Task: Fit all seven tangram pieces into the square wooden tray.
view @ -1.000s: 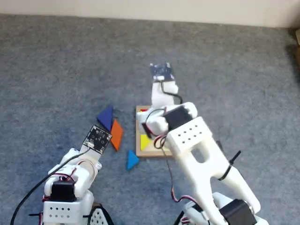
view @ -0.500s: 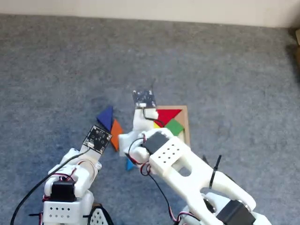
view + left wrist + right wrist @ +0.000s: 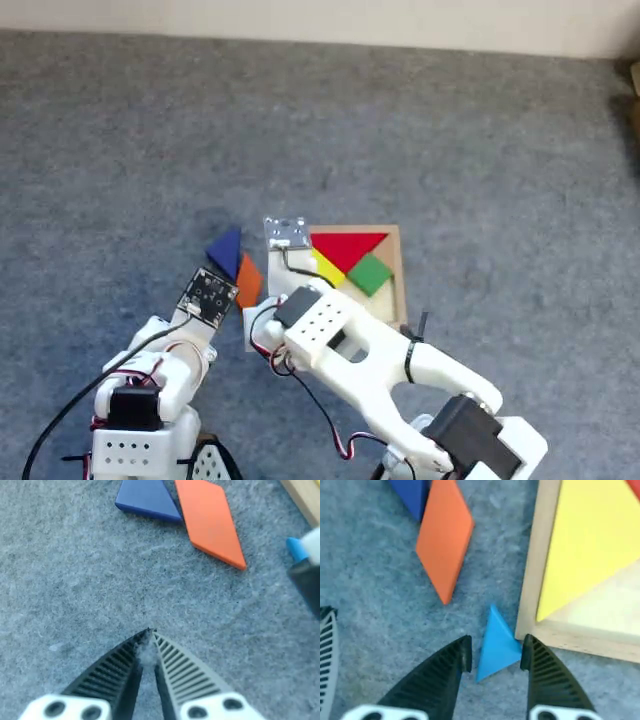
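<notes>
Right wrist view — right gripper spread wide, light-blue triangle between its fingertips; left gripper tips pressed together.

Tray: red triangle, yellow triangle, green square; outside: navy triangle, orange parallelogram, possibly tilted pale-blue triangle.

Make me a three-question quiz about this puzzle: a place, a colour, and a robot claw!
1. What colour is the square piece in the wooden tray? A) purple B) white C) green
2. Where is the orange piece? A) in the tray B) on the carpet beside the dark blue triangle C) stacked on another piece
3. How is the right gripper? A) open around the light blue triangle B) shut on the orange piece C) shut on nothing
Answers: 1 C, it is plainly green. 2 B, it lies outside the tray. 3 A, its jaws stand either side of the triangle.
</notes>
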Motion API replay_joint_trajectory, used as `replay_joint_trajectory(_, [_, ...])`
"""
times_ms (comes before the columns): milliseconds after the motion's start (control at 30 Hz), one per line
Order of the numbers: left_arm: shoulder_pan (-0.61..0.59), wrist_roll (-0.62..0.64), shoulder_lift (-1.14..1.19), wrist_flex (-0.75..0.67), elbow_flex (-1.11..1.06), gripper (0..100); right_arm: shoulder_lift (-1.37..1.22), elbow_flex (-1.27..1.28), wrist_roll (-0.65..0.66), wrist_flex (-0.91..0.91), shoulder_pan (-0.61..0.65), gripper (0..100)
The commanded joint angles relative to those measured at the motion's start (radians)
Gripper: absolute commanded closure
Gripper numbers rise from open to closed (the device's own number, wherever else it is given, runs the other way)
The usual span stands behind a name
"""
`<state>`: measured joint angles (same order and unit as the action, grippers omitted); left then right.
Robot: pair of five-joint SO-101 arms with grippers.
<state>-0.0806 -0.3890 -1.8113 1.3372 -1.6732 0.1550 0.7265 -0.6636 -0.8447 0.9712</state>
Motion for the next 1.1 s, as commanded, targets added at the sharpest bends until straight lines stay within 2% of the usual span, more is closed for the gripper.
replay_joint_trajectory(0, [-0.007, -0.008, -0.022, 0.003, -0.022, 99, 0.005, -0.059, -0.011, -0.001, 0.024, 82.7])
replay_joint_trajectory(1067, [-0.007, -0.008, -0.022, 0.003, -0.022, 99, 0.002, 0.012, -0.037, -0.027, 0.019, 82.8])
